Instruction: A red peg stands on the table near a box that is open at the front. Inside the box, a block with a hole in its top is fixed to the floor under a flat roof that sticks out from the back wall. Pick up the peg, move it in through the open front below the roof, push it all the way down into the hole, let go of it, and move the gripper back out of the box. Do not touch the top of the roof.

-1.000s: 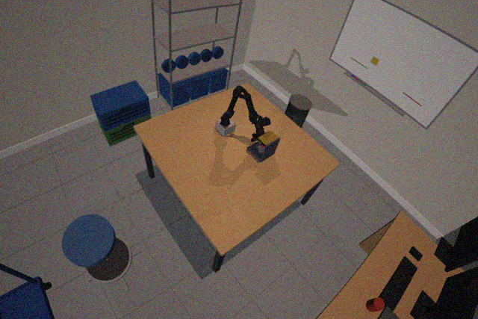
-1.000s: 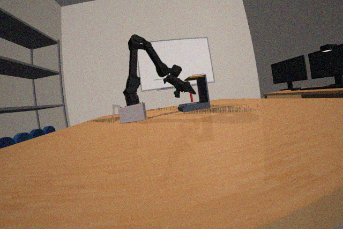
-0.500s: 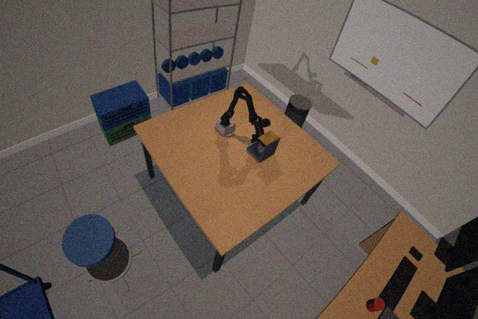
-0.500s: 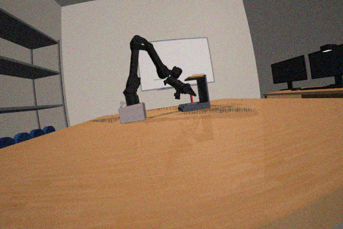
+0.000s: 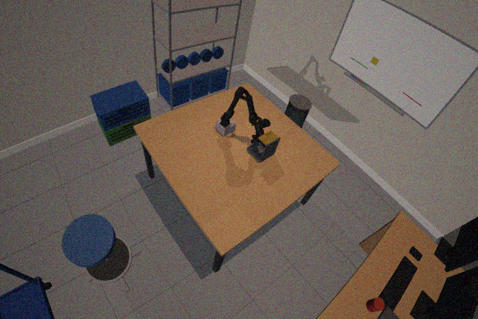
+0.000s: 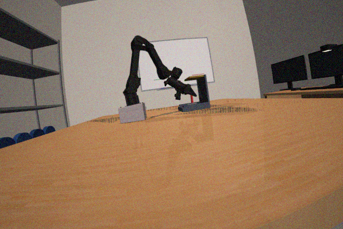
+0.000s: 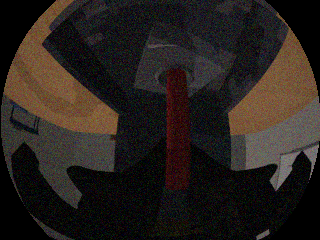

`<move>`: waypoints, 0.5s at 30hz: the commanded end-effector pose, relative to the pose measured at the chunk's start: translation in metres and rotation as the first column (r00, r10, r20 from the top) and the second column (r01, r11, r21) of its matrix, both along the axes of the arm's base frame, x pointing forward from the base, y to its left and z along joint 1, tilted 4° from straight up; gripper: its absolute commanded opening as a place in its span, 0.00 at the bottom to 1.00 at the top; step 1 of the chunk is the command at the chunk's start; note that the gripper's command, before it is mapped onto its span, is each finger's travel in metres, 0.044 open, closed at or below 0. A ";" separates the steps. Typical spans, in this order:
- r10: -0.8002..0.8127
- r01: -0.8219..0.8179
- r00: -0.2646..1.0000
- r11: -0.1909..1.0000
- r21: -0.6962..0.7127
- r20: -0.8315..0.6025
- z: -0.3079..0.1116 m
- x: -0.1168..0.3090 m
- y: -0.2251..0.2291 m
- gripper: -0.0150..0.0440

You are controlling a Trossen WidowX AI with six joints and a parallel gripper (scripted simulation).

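Note:
My gripper [image 6: 195, 95] [image 7: 173, 141] is shut on the upper end of the red peg [image 5: 262, 148] [image 6: 191, 98] [image 7: 177, 130]. The peg is close to upright. In the wrist view its lower end is at the round hole of the grey block [image 7: 150, 72]; how deep it is in cannot be told. A long part of the peg still shows above the block. The dark box [image 5: 272, 150] [image 6: 203, 91] stands around them. My fingertips are below the level of its yellow roof [image 5: 269, 138] [image 6: 195, 77], at the open front side.
The roof sticks out from the back wall just above and beyond my fingers. The arm's pale base [image 5: 225, 128] [image 6: 132, 112] stands on the wooden table [image 5: 200, 184] [image 6: 166, 171], a short way in front of the box.

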State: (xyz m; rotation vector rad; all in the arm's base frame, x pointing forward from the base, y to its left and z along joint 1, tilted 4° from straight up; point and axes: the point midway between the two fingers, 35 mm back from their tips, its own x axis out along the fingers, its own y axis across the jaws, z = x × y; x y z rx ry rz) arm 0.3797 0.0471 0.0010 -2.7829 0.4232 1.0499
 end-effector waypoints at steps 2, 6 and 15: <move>0.004 -0.004 1.000 1.000 -0.007 -0.026 -0.010 -0.004 -0.001 0.25; 0.004 -0.004 1.000 1.000 -0.007 -0.026 -0.010 -0.004 -0.001 0.25; 0.004 -0.004 1.000 1.000 -0.007 -0.026 -0.011 -0.004 -0.001 0.25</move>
